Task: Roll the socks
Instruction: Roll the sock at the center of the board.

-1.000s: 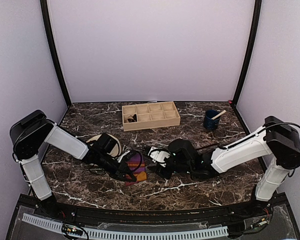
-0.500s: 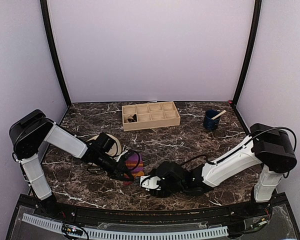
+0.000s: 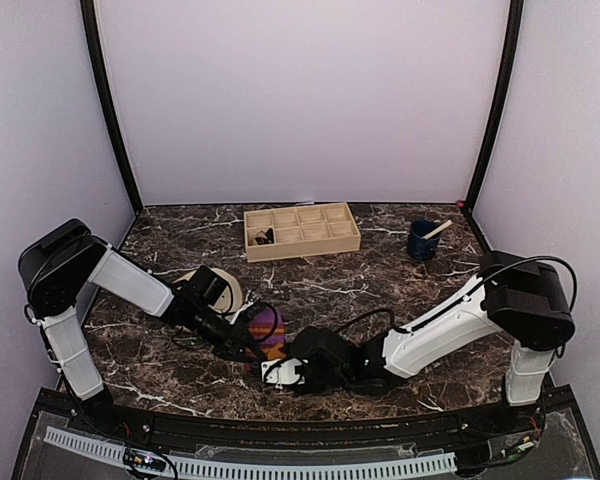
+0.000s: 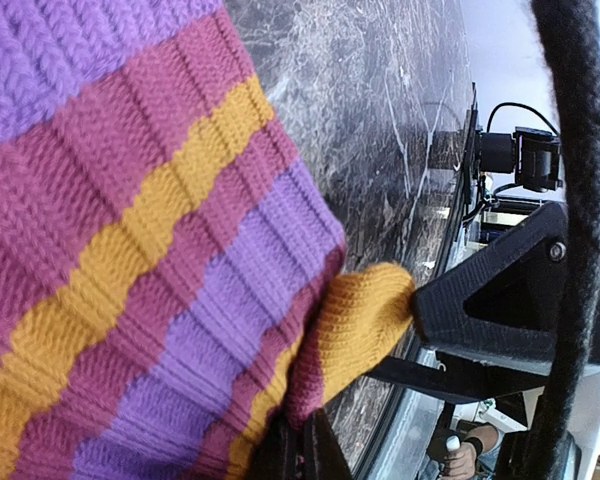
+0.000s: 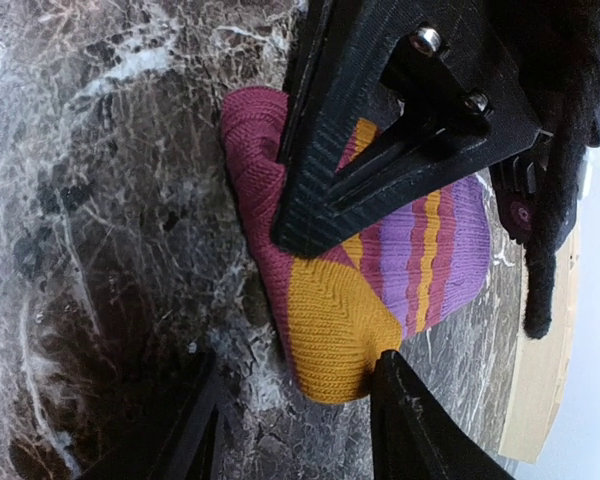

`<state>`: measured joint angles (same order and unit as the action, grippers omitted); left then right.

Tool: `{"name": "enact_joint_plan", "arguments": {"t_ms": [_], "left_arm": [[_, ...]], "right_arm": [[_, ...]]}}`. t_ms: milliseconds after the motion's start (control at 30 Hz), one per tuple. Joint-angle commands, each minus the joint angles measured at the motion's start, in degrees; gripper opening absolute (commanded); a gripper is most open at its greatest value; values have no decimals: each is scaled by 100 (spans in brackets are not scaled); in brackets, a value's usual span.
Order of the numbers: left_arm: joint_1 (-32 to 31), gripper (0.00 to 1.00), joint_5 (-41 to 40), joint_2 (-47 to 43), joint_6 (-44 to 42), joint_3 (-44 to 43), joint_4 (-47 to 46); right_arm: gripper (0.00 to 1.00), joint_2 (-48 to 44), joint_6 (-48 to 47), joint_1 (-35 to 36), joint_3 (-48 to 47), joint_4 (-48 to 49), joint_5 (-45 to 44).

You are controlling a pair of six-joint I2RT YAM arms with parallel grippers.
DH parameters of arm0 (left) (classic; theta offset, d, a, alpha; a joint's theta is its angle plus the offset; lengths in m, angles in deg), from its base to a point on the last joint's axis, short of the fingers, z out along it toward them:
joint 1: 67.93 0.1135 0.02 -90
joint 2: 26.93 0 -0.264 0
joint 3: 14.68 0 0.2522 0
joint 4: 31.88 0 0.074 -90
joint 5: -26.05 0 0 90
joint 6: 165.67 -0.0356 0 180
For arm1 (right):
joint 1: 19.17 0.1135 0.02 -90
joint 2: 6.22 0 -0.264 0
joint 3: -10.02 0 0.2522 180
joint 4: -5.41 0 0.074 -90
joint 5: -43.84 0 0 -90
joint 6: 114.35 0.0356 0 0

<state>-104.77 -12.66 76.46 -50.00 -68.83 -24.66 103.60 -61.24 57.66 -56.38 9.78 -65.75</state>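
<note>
Dark marble desk (image 3: 380,270) with white veining, enclosed by pale lilac walls.

Item under task: a magenta-purple knitted sock with orange stripes (image 3: 269,325) lies bunched on the desk near its front edge, left of centre, between the two arms. The left fingers (image 4: 300,452) are clenched on its folded edge (the wrist view shows fabric pinched right at the tips).

The right fingers (image 3: 273,368) are partly open and closing, low over the desk just beside the sock's orange end (image 5: 330,330). That end sits in line with the gap; contact cannot be told.

Other items: a round beige plate (image 3: 232,290) lies partly under the left arm. A light wooden compartment tray (image 3: 302,231) stands at the back, with a dark item in its near-left compartment (too small to identify). A dark blue cup (image 3: 421,240) holding a pale stick stands at the back right.
</note>
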Motion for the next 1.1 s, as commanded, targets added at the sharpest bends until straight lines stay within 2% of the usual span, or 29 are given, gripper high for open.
{"name": "enact_joint_plan", "arguments": {"t_ms": [0,600,867,1067], "left_arm": [[45,0,-60,119,-41,162,398],[98,0,157,54,-89,165,417],[116,0,197,-42,-74,153,426],[124,0,199,-78,-62,158,435]], "right_arm": [[46,237,-316,51,-153,-144,-119],[30,624,-331,-200,-484,-927,103],[7,734,-166,-354,-674,-1543,391],[0,784,-8,-450,-765,-1774,556]]}}
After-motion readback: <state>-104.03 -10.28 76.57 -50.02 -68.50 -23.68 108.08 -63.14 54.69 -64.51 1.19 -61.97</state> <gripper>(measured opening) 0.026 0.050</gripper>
